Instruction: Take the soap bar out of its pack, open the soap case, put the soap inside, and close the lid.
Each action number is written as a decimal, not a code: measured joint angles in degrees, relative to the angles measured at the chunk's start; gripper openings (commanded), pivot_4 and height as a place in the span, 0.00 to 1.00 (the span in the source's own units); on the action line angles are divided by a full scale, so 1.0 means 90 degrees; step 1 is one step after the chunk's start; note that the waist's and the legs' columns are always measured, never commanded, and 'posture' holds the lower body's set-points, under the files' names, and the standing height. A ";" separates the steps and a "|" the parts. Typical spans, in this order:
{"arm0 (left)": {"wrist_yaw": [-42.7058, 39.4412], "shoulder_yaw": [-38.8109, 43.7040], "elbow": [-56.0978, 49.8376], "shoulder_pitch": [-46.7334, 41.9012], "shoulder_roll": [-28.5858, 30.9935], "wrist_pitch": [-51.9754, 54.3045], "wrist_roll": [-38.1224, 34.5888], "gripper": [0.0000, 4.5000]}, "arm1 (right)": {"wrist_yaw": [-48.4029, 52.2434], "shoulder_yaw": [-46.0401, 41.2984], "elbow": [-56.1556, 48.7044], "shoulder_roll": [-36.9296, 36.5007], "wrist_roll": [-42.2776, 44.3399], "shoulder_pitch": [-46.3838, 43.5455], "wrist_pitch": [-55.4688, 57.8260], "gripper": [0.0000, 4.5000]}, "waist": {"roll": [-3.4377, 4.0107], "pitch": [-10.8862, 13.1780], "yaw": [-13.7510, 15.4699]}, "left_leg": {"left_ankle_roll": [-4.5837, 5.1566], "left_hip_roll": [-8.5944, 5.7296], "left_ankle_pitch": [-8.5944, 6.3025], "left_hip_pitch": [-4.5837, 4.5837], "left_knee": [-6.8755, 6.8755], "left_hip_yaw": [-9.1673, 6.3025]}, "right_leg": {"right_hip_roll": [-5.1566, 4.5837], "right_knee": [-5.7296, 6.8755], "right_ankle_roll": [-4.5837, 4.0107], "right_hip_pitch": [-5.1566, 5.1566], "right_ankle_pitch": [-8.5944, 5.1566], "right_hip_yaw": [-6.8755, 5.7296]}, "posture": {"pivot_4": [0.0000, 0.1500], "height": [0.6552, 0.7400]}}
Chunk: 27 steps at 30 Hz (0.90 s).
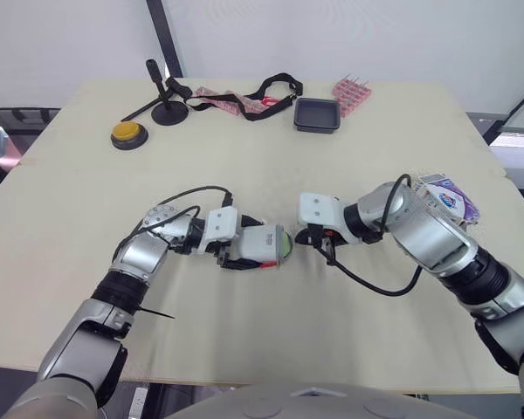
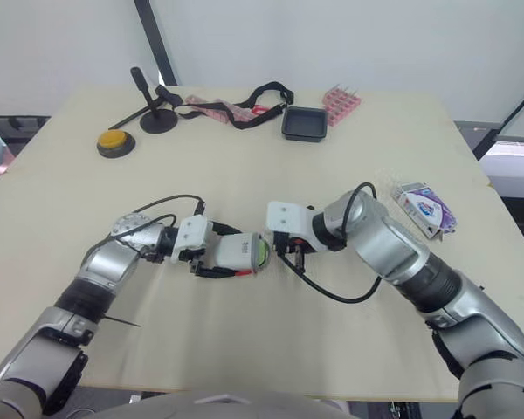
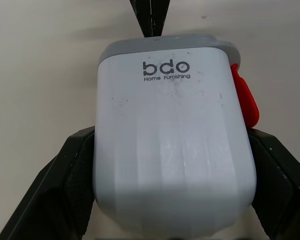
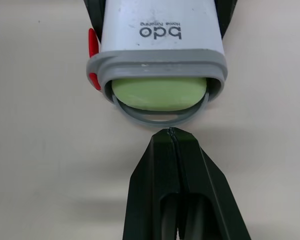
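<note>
Left gripper (image 1: 243, 250) clamps the white soap case (image 3: 172, 140) from both sides, its 2 black fingers (image 3: 65, 190) pressed against the case's flanks, and holds it lying on the table (image 1: 244, 157) with the open mouth facing right. At that mouth we see the grey rim (image 4: 157, 67), a red latch (image 4: 93, 47) on 1 side, and the green soap bar (image 4: 159, 93) sitting inside with its end showing; a thin grey loop (image 4: 160, 118) curves out just beyond it. Just beside that loop sits the right gripper (image 4: 171, 150), its 2 fingers pressed together and holding nothing, tips aimed squarely at the opening. Well to the right lies the purple and white soap pack (image 2: 426, 209), apart from both grippers. We judge the soap to be nearly home, with the closing left to do. To do this well, we would keep the left grip firm so the case cannot slide, push straight along the case's axis with the closed tips, and press centrally so nothing jams against the rim.
</note>
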 measured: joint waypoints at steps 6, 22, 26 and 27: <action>-0.0030 0.0093 -0.0094 0.0249 -0.0027 0.0002 -0.0319 0.78 | 0.0064 -0.1187 0.0015 -0.0476 0.0777 0.0711 0.0458 0.13 | 0.0002 0.0001 0.0016 | -0.0001 0.0002 -0.0002 -0.0010 -0.0004 0.0001 | 0.0003 -0.0005 0.0000 -0.0004 0.0000 0.0001 | 1.00 1.00; 0.0215 0.0338 -0.0639 0.0408 -0.0389 -0.0014 -0.0810 0.78 | -0.1125 -0.4247 -0.0267 0.0705 0.4498 0.1398 0.4994 0.99 | 0.0005 0.0002 0.0132 | 0.0000 0.0003 -0.0001 -0.0003 -0.0003 0.0003 | 0.0001 -0.0007 -0.0003 -0.0008 -0.0001 0.0000 | 1.00 1.00; 0.0256 0.0338 -0.0659 0.0408 -0.0458 -0.0275 -0.0800 0.78 | -0.1844 -0.4379 0.0050 0.0810 0.5284 0.1396 0.4999 0.99 | 0.0005 0.0003 0.0143 | -0.0001 0.0002 -0.0001 -0.0005 -0.0003 0.0003 | 0.0001 -0.0008 -0.0003 -0.0008 -0.0001 -0.0001 | 1.00 1.00; 0.0283 0.0338 -0.0660 0.0407 -0.0476 -0.0430 -0.0761 0.78 | -0.2105 -0.4427 0.0197 0.0866 0.5565 0.1389 0.4999 0.99 | 0.0005 0.0003 0.0142 | -0.0001 0.0002 -0.0001 -0.0007 -0.0004 0.0003 | 0.0002 -0.0009 -0.0002 -0.0008 -0.0001 -0.0002 | 1.00 1.00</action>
